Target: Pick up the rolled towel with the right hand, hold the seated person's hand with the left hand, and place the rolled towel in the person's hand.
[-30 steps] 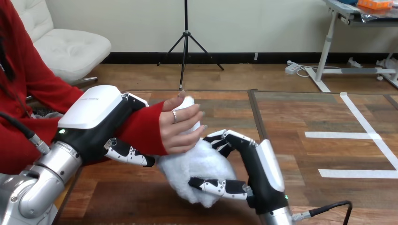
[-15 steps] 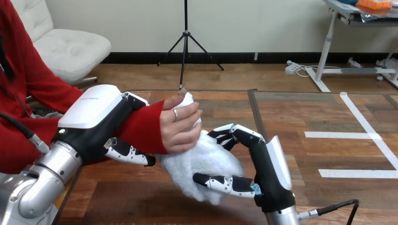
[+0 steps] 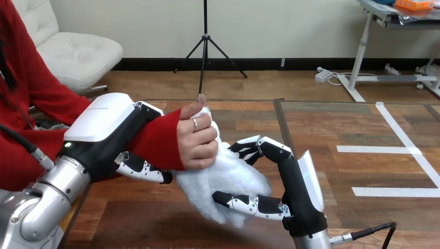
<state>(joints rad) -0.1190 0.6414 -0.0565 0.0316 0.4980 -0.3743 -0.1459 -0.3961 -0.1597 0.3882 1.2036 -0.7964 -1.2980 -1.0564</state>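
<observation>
The robot's left arm (image 3: 49, 199) stretched from seven o'clock toward two o'clock. Its left hand (image 3: 106, 136) lay white shell up, with its fingers (image 3: 140, 169) curled under and round the person's wrist (image 3: 158, 140). The right arm (image 3: 311, 241) stood at five o'clock with the right hand (image 3: 296, 189) turned on edge and pointing to eleven o'clock, its thumb (image 3: 249, 204) on the near side of the rolled towel (image 3: 228, 176) and its bent fingers (image 3: 254, 147) on the far side, clasping it.
</observation>
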